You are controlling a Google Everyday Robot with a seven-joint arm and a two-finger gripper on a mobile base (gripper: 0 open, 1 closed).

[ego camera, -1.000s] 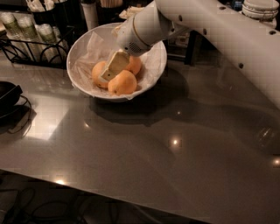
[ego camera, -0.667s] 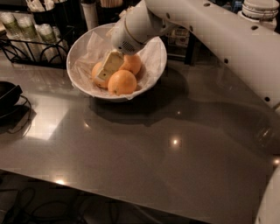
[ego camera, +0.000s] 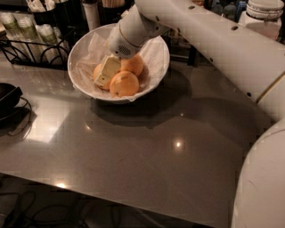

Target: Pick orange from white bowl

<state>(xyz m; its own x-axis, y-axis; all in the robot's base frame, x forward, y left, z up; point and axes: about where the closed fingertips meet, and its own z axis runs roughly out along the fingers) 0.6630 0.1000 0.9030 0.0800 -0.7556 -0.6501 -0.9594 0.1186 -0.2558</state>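
The white bowl (ego camera: 158, 62), lined with crinkled white paper, stands at the back left of the grey table (ego camera: 147, 147). It holds three oranges: one at the front (ego camera: 124, 83), one at the back right (ego camera: 134, 65), and one on the left (ego camera: 96, 71), mostly hidden. My gripper (ego camera: 107, 71), cream coloured, reaches down into the bowl from the right. It sits among the oranges, against the left one and just above the front one. My white arm (ego camera: 200, 31) crosses above the bowl's right rim.
A black wire rack (ego camera: 31, 49) with small bottles stands behind the bowl on the left. Dark utensil holders (ego camera: 91, 11) are at the back. A black object with a cable (ego camera: 8, 98) lies at the left edge. A white jar (ego camera: 266, 15) is at the back right.
My gripper has shifted a little to the left inside the bowl, toward the left orange. The oranges and the bowl have not visibly moved.
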